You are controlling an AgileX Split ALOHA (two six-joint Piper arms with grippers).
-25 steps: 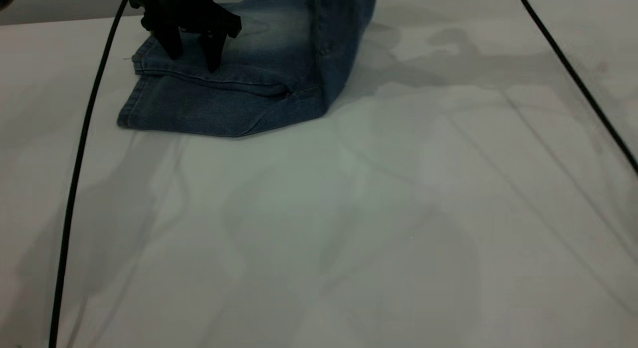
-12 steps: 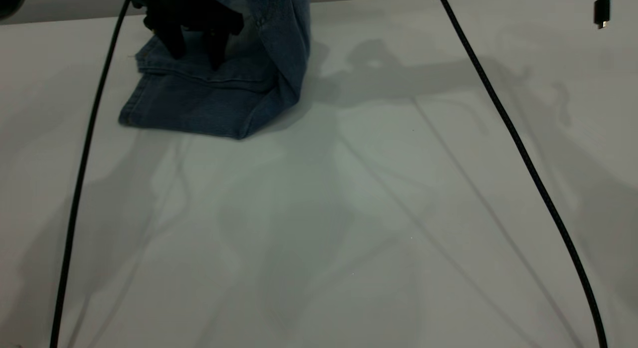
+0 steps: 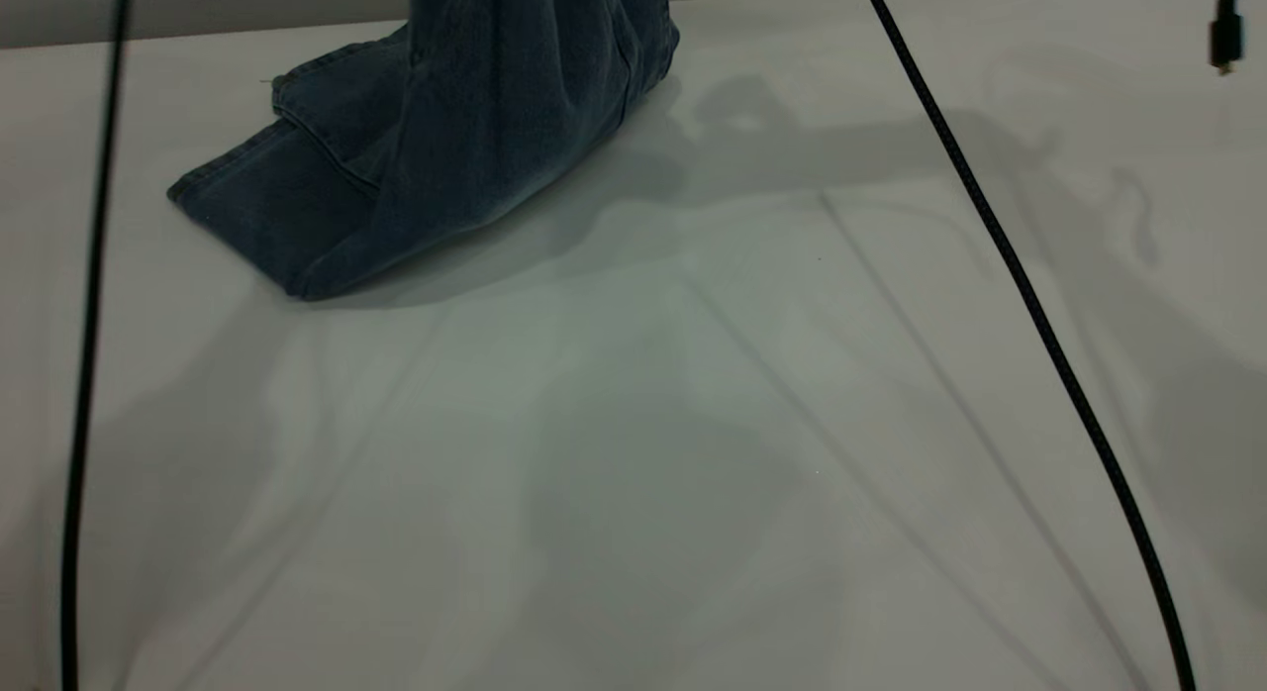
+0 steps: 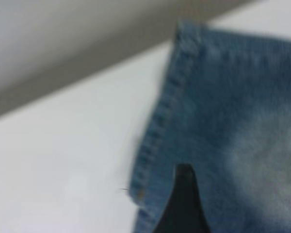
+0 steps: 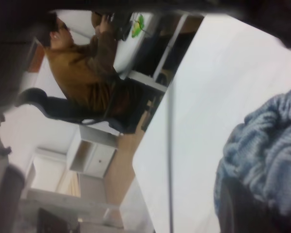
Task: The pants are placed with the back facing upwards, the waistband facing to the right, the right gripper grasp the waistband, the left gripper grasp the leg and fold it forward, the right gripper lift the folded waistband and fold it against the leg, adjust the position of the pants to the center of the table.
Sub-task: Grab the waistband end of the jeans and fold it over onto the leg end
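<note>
Pants (image 3: 436,166) at far left of table (image 3: 633,424); waistband end lifted out of frame top, legs flat. Right gripper (image 5: 247,213) clamped on bunched denim. Left gripper (image 4: 184,204) above leg hem; jaw state can't tell. Person seated bkgd (image 5: 87,73).

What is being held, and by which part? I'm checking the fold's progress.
The jeans, lifted by an upper part out of the exterior view; bunched denim sits at the right gripper. The exact part cannot be told.

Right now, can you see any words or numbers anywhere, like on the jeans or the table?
None can be read.
The jeans show only plain denim and stitching, with no tag or label in view.
The table is bare white, crossed by black cables.
The right wrist view's background is too blurred to read.
</note>
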